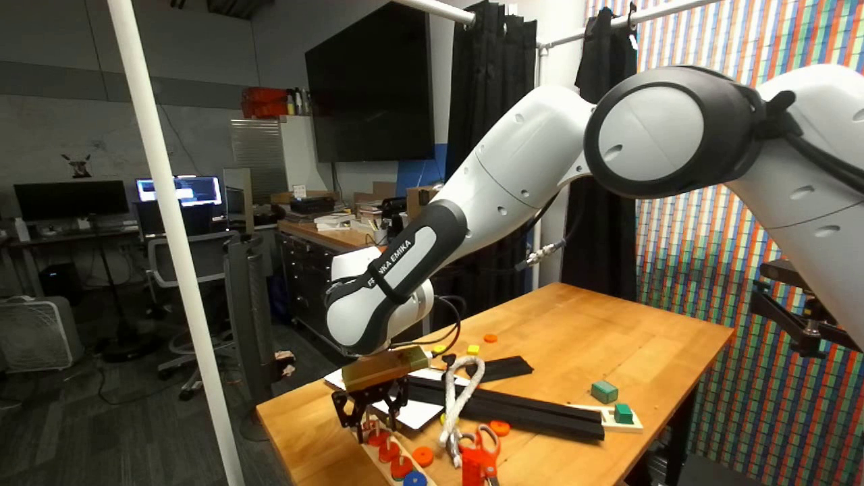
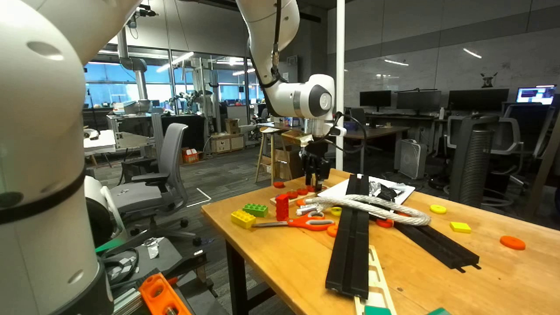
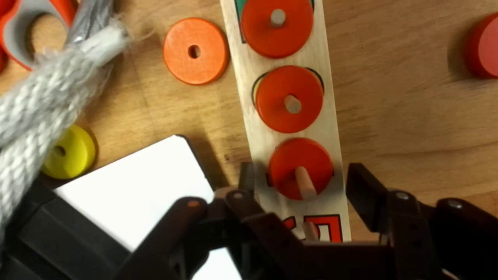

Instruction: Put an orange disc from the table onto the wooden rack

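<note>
While poised over tabletop [image 1: 553, 337], straddles wooden rack [image 3: 264, 136] with hand [image 3: 299, 182] spread.
Shows orange-red disc [image 3: 295, 155] on a peg [image 3: 304, 182] between parted fingers [image 3: 362, 186], loose orange disc [image 3: 195, 65] on tabletop just beside rack.

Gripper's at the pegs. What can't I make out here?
Pegged wooden rack: wrist view, lower end hidden by the gripper, upper end cut by the top edge.
Yellow disc: wrist view, partly covered by the rope.
Red round piece: wrist view, cut by the right edge.
Blue piece: in an exterior view, cut by the bottom edge.
</note>
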Action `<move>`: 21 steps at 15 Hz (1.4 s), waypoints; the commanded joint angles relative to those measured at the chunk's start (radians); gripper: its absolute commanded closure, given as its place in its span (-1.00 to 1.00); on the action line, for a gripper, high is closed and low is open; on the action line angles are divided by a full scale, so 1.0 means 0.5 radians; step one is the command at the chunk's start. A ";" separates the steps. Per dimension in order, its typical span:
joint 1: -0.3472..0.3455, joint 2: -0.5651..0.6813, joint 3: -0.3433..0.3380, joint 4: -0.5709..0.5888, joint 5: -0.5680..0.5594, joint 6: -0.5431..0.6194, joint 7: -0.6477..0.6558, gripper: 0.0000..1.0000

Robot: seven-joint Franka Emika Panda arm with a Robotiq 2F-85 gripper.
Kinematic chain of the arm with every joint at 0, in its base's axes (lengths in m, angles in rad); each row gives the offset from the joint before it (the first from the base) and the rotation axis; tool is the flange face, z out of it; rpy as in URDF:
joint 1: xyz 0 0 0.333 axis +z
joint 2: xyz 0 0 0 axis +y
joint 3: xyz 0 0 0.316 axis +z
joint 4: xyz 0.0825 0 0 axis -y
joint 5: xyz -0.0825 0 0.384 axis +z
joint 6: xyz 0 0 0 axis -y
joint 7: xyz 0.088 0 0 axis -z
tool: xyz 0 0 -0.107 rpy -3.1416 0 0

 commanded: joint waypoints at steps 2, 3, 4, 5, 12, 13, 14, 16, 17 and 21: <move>0.019 -0.064 -0.014 -0.063 0.052 0.026 -0.002 -0.99; 0.031 -0.103 -0.017 -0.102 0.044 0.041 0.015 -1.00; 0.054 -0.166 -0.026 -0.165 0.027 0.065 0.046 -1.00; 0.073 -0.228 -0.031 -0.227 0.013 0.084 0.074 -1.00; 0.249 -0.940 -0.023 -0.892 -0.251 0.236 0.508 -1.00; 0.261 -1.048 -0.010 -0.988 -0.331 0.254 0.609 -1.00; 0.263 -1.163 0.006 -1.096 -0.427 0.283 0.728 -1.00; 0.230 -1.390 0.069 -1.303 -0.595 0.313 0.958 -1.00; 0.201 -1.499 0.112 -1.392 -0.657 0.305 1.051 -1.00; 0.048 -1.948 0.283 -1.780 -0.756 0.300 1.288 -1.00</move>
